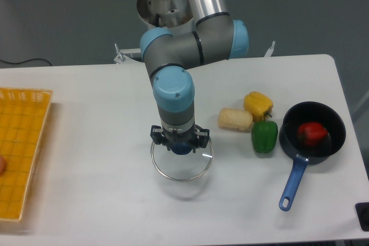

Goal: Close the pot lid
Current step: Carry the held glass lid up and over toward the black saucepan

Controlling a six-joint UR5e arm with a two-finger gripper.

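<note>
Arm reached down over the middle of the white desk (86, 159); tool (180, 147) pointed straight down at the lid (182, 159), fingers closed in on the blue knob (181, 148) at its centre; gripping the knob as far as the view showed. Lid's metal rim sat roughly level; a faint shadow lay on the desk just below and in front of it, so it looked raised off the surface, though contact could not be ruled out. Pot (312, 129) stood well apart to the right, near the desk's right edge, uncovered; a red pepper (312, 133) lay inside; blue handle (293, 184) pointed toward the front edge. Green pepper (264, 136) just beside the pot's left wall; yellow pepper (258, 105) behind it; corn (235, 119) touching the yellow pepper's left side. Yellow basket (20, 154) at the desk's left edge.
</note>
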